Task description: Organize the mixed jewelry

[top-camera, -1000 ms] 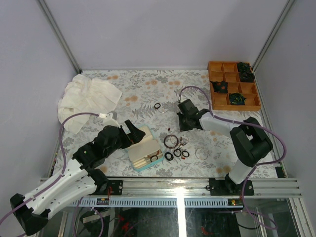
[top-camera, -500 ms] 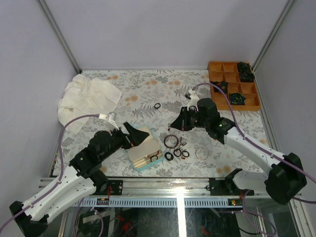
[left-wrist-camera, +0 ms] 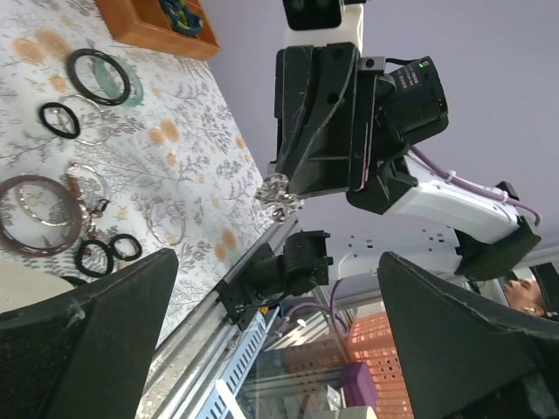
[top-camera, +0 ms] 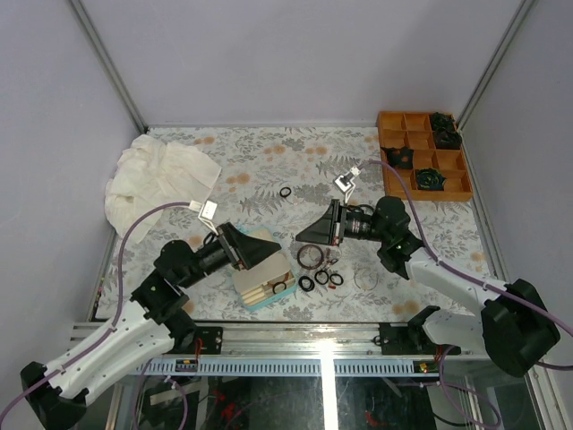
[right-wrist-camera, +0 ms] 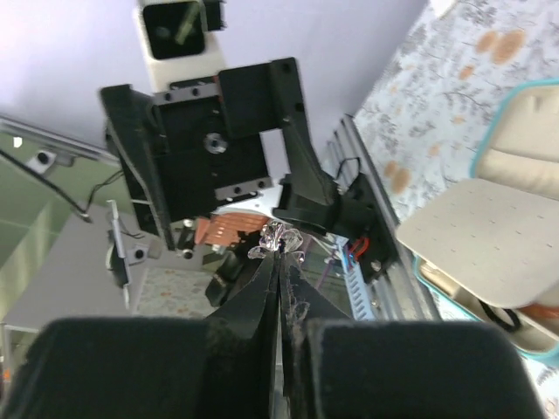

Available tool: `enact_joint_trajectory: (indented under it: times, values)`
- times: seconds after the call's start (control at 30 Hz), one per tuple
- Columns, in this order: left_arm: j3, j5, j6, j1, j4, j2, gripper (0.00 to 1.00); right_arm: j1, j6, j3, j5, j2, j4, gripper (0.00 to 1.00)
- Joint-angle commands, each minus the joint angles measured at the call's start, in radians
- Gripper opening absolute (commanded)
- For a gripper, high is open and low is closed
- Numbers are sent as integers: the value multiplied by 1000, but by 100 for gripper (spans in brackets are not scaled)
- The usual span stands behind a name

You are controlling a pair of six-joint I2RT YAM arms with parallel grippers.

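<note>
**Right gripper pinches a glittering piece; left gripper gapes**

The right gripper has its fingers pressed together on a small glittering piece. Both wrist views show the piece, but from above it is too small to make out. The left gripper faces it by the teal case, fingers spread wide and holding nothing. On the floral table lie a reddish-brown bangle, black rings and a clear bangle. Only the left wrist view makes out a teal bangle, lying toward the orange tray.

We count four loose small black rings, one reddish-brown bangle, one sparkly clear trinket, one teal case, one orange tray, one cloth.
</note>
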Motion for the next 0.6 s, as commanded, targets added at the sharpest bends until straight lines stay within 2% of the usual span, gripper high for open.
enact_joint_trajectory:
  times: [0.0,0.17,0.57]
  values:
    - [-43,80,-78,-3,210,28,97,2,198,-19,-52,15,347,0]
    - [-75,98,-131,-3,318,78,93,33,253,-20,-44,63,447,0]
    - [-95,127,-198,-3,453,108,89,89,222,-22,-7,120,445,0]
